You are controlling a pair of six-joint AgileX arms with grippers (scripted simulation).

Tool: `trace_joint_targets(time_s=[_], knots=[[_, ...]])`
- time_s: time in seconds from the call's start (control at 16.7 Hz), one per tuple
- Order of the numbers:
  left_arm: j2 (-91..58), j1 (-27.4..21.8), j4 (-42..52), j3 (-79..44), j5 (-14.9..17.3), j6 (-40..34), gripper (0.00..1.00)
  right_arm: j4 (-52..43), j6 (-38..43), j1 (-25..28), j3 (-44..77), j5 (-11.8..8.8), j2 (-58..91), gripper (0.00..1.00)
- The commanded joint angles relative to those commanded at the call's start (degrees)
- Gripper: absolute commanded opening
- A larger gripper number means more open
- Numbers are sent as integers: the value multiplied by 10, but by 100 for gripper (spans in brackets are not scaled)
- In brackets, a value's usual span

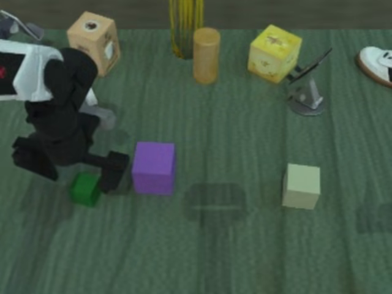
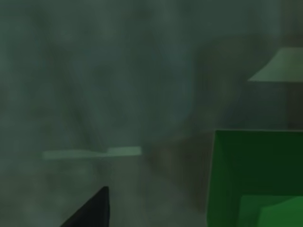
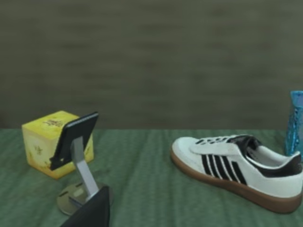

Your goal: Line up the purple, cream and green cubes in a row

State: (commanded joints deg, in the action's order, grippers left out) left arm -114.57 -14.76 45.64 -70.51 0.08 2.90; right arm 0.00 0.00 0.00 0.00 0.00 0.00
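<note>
The small dark green cube (image 1: 84, 188) lies at the front left, just left of the large purple cube (image 1: 153, 167). My left gripper (image 1: 93, 177) hangs low over the green cube and is open, with one black finger (image 1: 114, 171) standing between the two cubes. In the left wrist view the green cube (image 2: 255, 179) fills one side, close to the jaws, and one fingertip (image 2: 92, 210) shows apart from it. The cream cube (image 1: 301, 186) sits alone at the front right. My right gripper (image 3: 137, 220) is parked off the table's right side, open, holding nothing.
Along the back stand a tan carton with a round hole (image 1: 94, 40), a yellow striped vase (image 1: 185, 24), an orange cylinder (image 1: 206, 55), a printed yellow cube (image 1: 275, 52), a phone stand (image 1: 306, 86) and a white shoe (image 1: 376, 64). A blue object (image 3: 296, 120) stands beyond the shoe.
</note>
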Motion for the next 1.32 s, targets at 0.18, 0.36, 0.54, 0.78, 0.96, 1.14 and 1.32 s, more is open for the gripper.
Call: trace_joint_targets(time_s=[0.18, 0.36, 0.54, 0.78, 0.96, 1.14, 1.32], knots=[[-31, 0, -60, 30, 0, 0, 100, 0, 0, 0, 0, 0, 0, 100], [-38, 0, -71, 36, 0, 0, 100, 0, 0, 0, 0, 0, 0, 100], [-38, 0, -71, 36, 0, 0, 92, 0, 0, 0, 0, 0, 0, 100], [-38, 0, -71, 36, 0, 0, 62, 0, 0, 0, 0, 0, 0, 100], [-38, 0, -71, 36, 0, 0, 40, 0, 0, 0, 0, 0, 0, 100], [-38, 0, -71, 36, 0, 0, 17, 0, 0, 0, 0, 0, 0, 100], [-38, 0, -71, 36, 0, 0, 0, 0, 0, 0, 0, 0, 0, 100]])
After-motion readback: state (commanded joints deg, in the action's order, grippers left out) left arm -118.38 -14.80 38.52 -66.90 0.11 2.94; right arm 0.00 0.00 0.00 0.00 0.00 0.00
